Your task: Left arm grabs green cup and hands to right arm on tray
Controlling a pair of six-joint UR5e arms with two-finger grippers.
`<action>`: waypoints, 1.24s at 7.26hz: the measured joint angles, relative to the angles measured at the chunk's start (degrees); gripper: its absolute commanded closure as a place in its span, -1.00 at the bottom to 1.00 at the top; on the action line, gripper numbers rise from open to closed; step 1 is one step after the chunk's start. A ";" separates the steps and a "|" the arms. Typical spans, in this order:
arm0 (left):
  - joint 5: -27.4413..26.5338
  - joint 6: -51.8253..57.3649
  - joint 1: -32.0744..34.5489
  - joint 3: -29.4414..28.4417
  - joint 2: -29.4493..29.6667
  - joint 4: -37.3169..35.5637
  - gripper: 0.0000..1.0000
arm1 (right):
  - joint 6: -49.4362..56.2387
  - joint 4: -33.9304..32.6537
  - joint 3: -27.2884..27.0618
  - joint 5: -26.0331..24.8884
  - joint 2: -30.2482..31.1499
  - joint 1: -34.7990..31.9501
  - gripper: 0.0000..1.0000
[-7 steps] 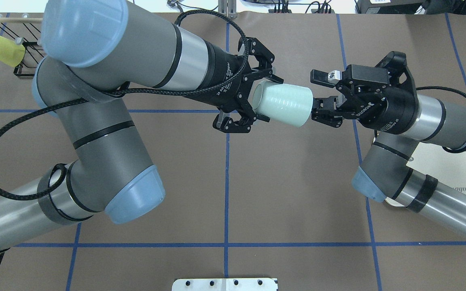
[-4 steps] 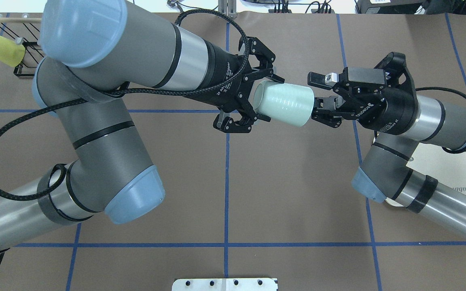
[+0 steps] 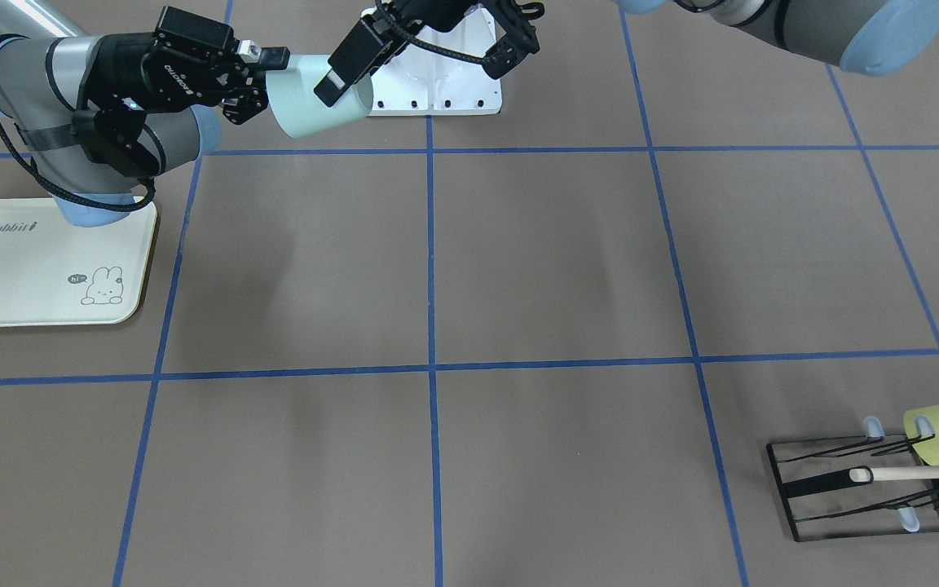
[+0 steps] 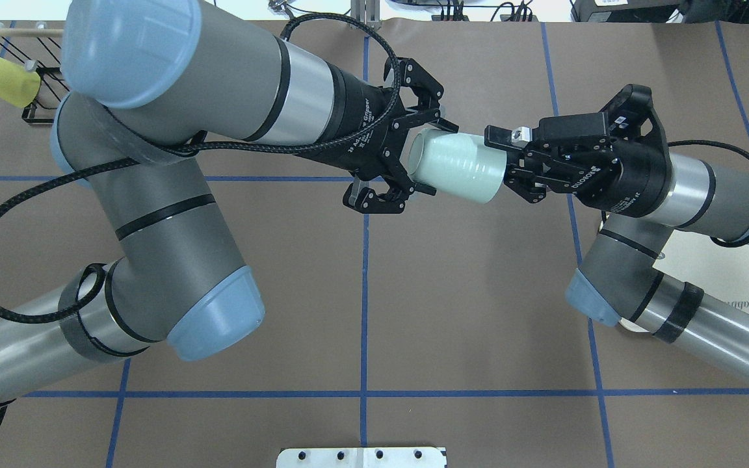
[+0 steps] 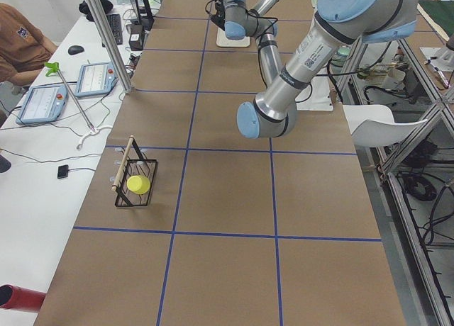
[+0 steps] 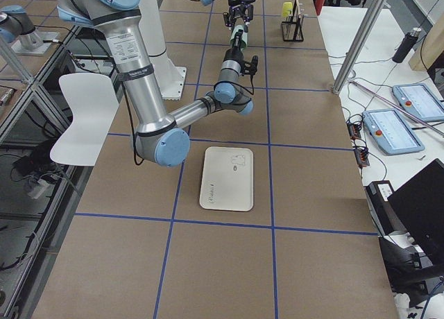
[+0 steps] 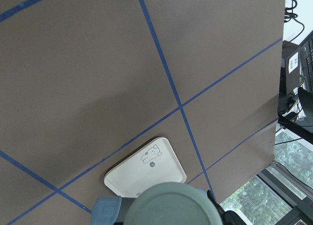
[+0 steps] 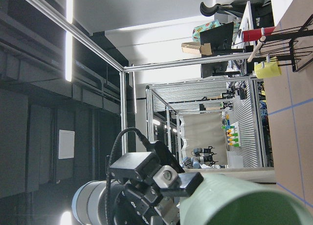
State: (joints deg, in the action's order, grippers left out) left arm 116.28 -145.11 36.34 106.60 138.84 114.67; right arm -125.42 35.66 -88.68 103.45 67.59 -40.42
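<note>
Green cup [image 4: 458, 168]: in the air, lying sideways above the table [image 4: 465, 312], mouth toward 3 o'clock in the overhead view.
Left gripper [image 4: 433, 159]: at the cup's 9 o'clock, fingers clamped on the base end.
Right gripper [image 4: 503, 161]: at 3 o'clock, fingers at the mouth end; whether they press it is unclear.
Tray [image 4: 732, 273]: on the table at 4 o'clock, well apart.
</note>
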 measured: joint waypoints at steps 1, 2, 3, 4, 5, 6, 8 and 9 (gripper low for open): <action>0.00 0.00 -0.03 0.01 0.02 0.02 0.79 | 0.00 0.01 0.02 0.00 0.02 0.02 0.47; 0.01 0.00 -0.02 0.01 0.02 0.02 0.79 | 0.00 0.02 0.05 -0.01 0.05 0.03 0.58; 0.00 0.00 0.01 0.01 0.03 0.04 0.78 | 0.02 0.03 0.07 0.00 0.07 0.02 0.67; -0.01 0.00 0.04 0.01 0.06 0.08 0.76 | 0.03 0.01 0.08 0.00 0.08 0.03 0.73; -0.01 0.00 0.04 0.04 0.09 0.11 0.38 | 0.04 -0.01 0.09 0.01 0.09 0.06 0.82; 0.00 0.00 0.02 0.07 0.10 0.11 -0.99 | 0.06 0.01 0.08 0.00 0.10 0.07 0.95; 0.08 0.26 -0.08 0.06 0.05 0.65 -1.00 | 0.09 0.09 0.00 -0.03 0.12 0.07 1.00; 0.08 0.40 -0.05 0.04 -0.03 1.29 -1.00 | 0.09 0.10 0.00 0.00 0.19 0.06 1.00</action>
State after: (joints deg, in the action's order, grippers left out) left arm 116.36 -144.71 36.29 106.64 138.81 115.96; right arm -125.33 35.76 -88.68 103.45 67.78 -40.36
